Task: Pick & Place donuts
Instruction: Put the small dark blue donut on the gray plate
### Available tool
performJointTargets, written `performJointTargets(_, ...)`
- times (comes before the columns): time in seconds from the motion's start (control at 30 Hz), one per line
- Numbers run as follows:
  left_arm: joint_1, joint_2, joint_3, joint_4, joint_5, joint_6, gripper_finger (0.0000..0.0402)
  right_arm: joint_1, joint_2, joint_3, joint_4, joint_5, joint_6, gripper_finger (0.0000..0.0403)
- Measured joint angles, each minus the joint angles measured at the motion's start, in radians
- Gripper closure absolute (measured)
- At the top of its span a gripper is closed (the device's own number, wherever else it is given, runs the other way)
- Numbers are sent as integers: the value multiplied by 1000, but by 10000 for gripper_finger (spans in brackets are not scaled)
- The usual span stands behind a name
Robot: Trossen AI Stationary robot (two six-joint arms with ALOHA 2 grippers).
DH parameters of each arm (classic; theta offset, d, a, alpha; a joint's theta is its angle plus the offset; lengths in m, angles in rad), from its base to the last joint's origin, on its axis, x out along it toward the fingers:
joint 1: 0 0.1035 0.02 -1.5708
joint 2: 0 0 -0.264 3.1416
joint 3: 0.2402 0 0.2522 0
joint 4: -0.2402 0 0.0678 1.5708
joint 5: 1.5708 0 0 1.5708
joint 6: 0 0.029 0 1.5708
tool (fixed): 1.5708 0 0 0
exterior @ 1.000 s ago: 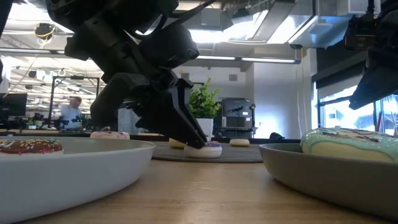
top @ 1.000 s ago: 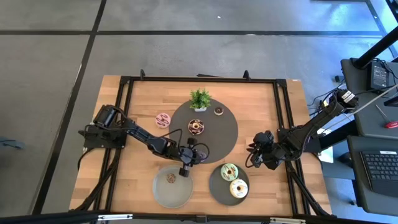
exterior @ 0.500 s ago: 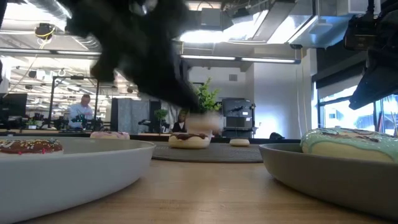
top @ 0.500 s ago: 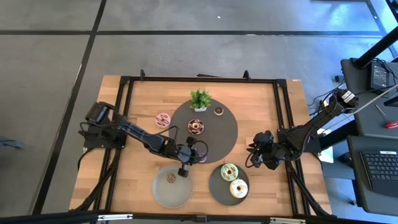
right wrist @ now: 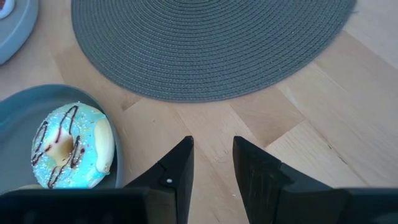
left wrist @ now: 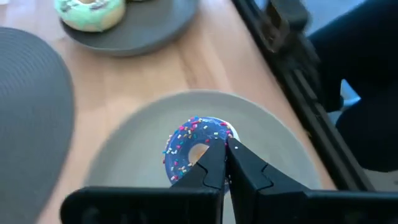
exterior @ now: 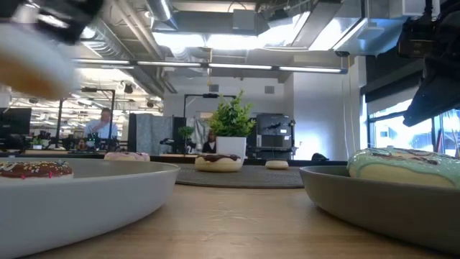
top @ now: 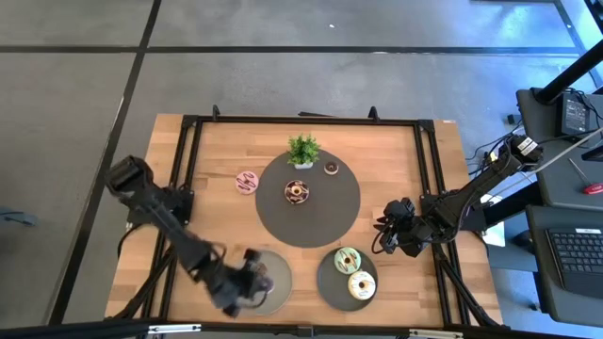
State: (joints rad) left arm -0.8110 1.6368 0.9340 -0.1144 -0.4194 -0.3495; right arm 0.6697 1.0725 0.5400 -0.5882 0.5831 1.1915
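A wooden table (top: 405, 160) framed in black rails stands on a grey floor, an open-plan office with ceiling lights stretching behind it, where a person (exterior: 106, 124) sits far off. A round dark woven mat (top: 325, 217) covers the table's middle, carrying a small potted plant (top: 302, 150), a chocolate-iced donut (top: 297, 192) and a tiny brown donut (top: 332, 169); a pink donut (top: 247, 181) lies on bare wood just beside the mat. Over the near-left grey plate (left wrist: 130, 149), the left gripper (left wrist: 225, 163) is clenched on a purple sprinkled donut (left wrist: 194, 149), above a chocolate sprinkled donut (exterior: 34, 169) in that plate. The near-right plate (top: 325, 273) holds a pale green donut (top: 348, 260) and a cream-yellow donut (top: 361, 284). The right gripper (right wrist: 211, 163) hangs beside it with fingers parted, empty.
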Motion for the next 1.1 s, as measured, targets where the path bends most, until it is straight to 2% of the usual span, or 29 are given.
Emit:
performJointTargets(0.2,-104,72,0,5,-100,-94,398,0,0,0,8,0,3,289)
performJointTargets(0.5,-104,179,0,-2,-105,-135,398,0,0,0,48,3,1,289)
performJointTargets(1.1,-103,179,0,-44,-113,-128,397,0,0,0,47,1,0,289)
